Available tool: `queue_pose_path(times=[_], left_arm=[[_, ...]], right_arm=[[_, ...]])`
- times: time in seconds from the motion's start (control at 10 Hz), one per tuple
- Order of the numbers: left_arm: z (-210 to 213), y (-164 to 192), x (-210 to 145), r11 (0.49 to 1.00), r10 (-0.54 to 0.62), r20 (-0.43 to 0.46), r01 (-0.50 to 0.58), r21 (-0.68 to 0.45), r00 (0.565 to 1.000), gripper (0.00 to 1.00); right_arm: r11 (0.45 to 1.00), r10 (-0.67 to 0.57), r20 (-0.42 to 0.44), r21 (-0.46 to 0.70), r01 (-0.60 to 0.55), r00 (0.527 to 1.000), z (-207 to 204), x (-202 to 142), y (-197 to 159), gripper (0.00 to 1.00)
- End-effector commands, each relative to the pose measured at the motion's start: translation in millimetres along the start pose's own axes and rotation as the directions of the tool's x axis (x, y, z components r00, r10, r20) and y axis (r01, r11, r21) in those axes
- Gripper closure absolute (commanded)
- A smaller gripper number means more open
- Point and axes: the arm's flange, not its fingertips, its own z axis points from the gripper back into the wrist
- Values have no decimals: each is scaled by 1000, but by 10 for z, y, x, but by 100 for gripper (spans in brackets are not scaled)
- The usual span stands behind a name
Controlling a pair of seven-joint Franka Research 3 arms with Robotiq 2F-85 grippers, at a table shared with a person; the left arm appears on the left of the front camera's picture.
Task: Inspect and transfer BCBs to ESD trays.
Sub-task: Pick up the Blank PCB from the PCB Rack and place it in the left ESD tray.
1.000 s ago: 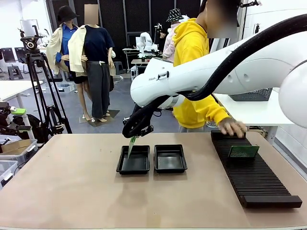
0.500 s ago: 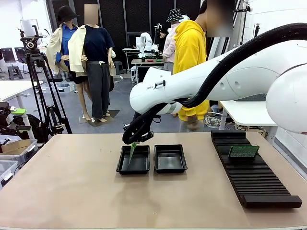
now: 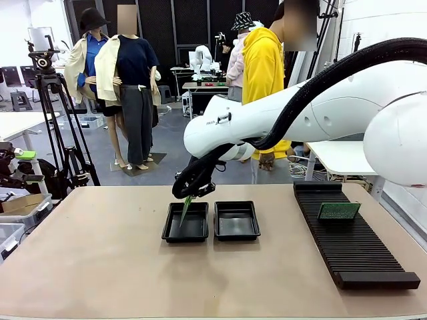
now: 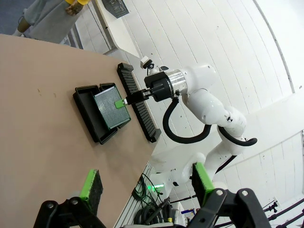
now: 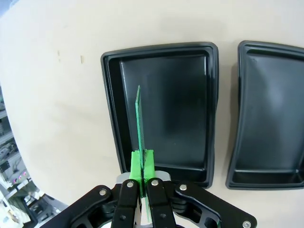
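My right gripper is shut on the top edge of a green BCB. The board hangs upright over the left ESD tray, its lower edge down between the tray walls. From the right wrist, the BCB shows edge-on above the left tray, held by the right gripper, and the other ESD tray lies beside it. My left gripper is open and holds nothing, high above the table. Far off, it shows the BCB over the trays. A second BCB stands in the rack.
A long black slotted rack runs along the table's right side. A person in a yellow hoodie stands beyond the far edge, turned away. A camera tripod stands off the table at the left. Bare tabletop lies in front.
My right gripper has lowered the BCB a little farther into the left tray. The person's hand has left the rack, and the person has stepped back and turned away.
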Motion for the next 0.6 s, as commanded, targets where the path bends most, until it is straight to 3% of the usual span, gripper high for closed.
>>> queue_pose_path(times=[0.0,0.5], left_arm=[[16,-20,11,1000,-2,11,2,-11,1000,0],[16,-20,11,1000,-2,11,2,-11,1000,0]], right_arm=[[999,3,1,47,-3,1000,-92,93,10,100],[989,29,-38,143,-24,999,-193,179,-82,100]])
